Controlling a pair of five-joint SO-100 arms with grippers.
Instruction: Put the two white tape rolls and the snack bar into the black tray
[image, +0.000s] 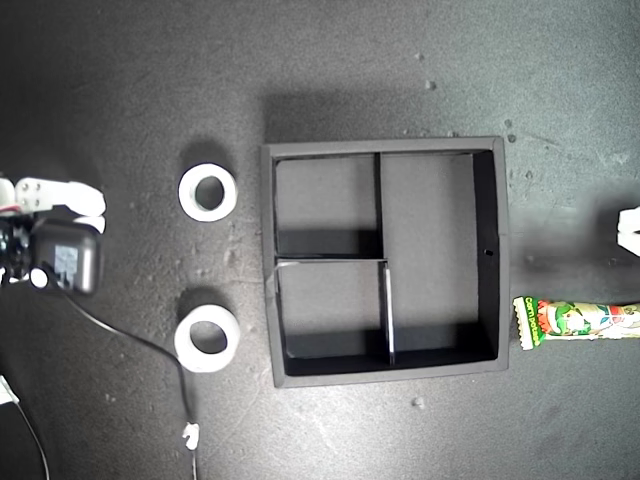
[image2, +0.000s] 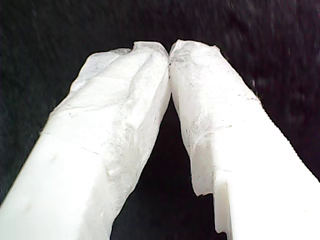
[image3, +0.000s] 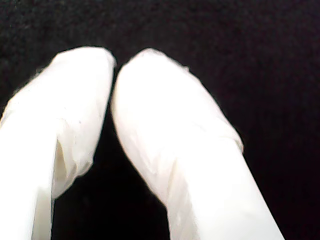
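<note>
Both claws pinched together, empty: my first gripper (image2: 170, 50), my second gripper (image3: 114, 62). White tape rolls (image: 207, 191) (image: 207, 338) beside black tray (image: 498, 250); likely light, rigid, pinch through rim. Snack bar (image: 575, 320) opposite side, probably slippery; grab mid-length.

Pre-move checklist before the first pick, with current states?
1. Black tray compartments free: ok, all three show bare floor.
2. Two white tape rolls reachable: ok, flat and apart on the mat at the exterior view's left of the tray.
3. Snack bar fully visible: not ok, cut off by the exterior view's right edge.
4. My first gripper empty: ok, tips together, nothing between.
5. My second gripper empty: ok, same.
6. Which arm is nearer the rolls: cannot tell.
</note>
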